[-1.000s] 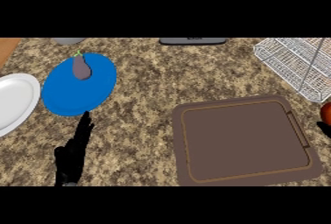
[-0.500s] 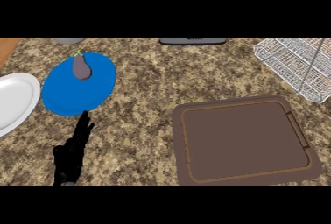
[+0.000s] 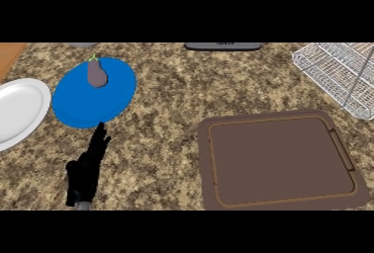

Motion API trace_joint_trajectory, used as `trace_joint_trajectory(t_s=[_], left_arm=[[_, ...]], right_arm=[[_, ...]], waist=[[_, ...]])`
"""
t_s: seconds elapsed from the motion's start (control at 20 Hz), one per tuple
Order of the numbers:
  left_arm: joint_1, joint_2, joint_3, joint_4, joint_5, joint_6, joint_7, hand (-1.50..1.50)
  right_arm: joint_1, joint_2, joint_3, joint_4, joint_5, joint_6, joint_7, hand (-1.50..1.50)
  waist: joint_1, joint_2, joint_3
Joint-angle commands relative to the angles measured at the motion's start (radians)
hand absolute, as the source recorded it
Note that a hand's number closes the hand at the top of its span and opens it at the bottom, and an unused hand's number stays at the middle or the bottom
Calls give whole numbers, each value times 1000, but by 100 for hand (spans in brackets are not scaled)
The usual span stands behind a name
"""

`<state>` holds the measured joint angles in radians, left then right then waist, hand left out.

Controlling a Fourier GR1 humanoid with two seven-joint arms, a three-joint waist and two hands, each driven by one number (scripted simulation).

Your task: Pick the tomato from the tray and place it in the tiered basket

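Note:
The brown tray point(image 3: 281, 160) lies on the counter at the lower right, and nothing is on it. The white wire tiered basket point(image 3: 340, 76) stands at the upper right, cut off by the view's edge. No tomato shows anywhere. My left hand point(image 3: 86, 173) rests at the lower left with its fingers straight, pointing up toward the blue plate, and holds nothing. My right hand is out of view.
A blue plate point(image 3: 99, 99) at the upper left carries a purple eggplant point(image 3: 96, 75). A white plate point(image 3: 18, 111) sits at the left edge. A dark flat object point(image 3: 223, 46) lies at the counter's far edge. Speckled counter runs between the plates and the tray.
A red shape with something dark beside it, seen at the right edge one second ago, has left the view. The left hand has stayed put.

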<state>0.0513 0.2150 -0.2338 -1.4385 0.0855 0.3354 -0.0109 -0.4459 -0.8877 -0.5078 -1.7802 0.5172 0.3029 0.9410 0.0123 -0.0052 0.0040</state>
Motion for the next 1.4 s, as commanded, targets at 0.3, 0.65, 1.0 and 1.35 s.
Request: trace_joint_trajectory(t_s=[0.3,0.65,1.0,1.35], left_arm=[[-15,13,35,74,5,-52,7,0],[15,-17,18,64,-20,-31,0,0],[20,-10,26,37,-20,-54,24,0],[-26,-13,45,46,-22,-56,46,0]], right_arm=[[-277,-23,173,449,138,-133,-76,150],[-360,-35,158,770,117,-188,-343,150],[-497,31,232,988,207,-281,-387,150],[-566,84,218,1254,271,-465,-450,150]], waist=[[19,14,-5],[17,14,-3],[19,13,-4],[34,21,-3]])
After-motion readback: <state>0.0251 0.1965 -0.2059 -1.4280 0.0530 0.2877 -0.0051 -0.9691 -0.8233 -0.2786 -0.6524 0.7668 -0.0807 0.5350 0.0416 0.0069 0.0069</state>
